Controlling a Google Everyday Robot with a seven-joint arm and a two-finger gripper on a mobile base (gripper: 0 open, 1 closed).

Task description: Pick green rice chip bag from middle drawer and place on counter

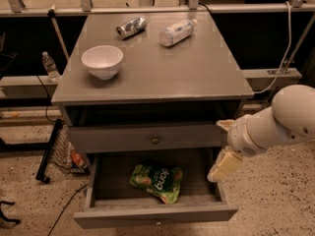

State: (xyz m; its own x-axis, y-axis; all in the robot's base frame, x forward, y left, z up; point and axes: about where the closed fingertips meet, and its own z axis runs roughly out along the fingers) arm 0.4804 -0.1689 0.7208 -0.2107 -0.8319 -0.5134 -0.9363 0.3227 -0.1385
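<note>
Middle drawer open. Green rice chip bag lies flat mid-floor, crinkled, white lettering, clear of walls. Hand just outside drawer's right wall; grip open, empty. Bench front-right open; bowl, can, bottle farther back.

A: Dim overall?
B: Yes. Light falls from above onto the counter, leaving a soft sheen.
A: Shadows?
B: Dark beneath its overhang; the pale tool by the drawer's right side catches light.
</note>
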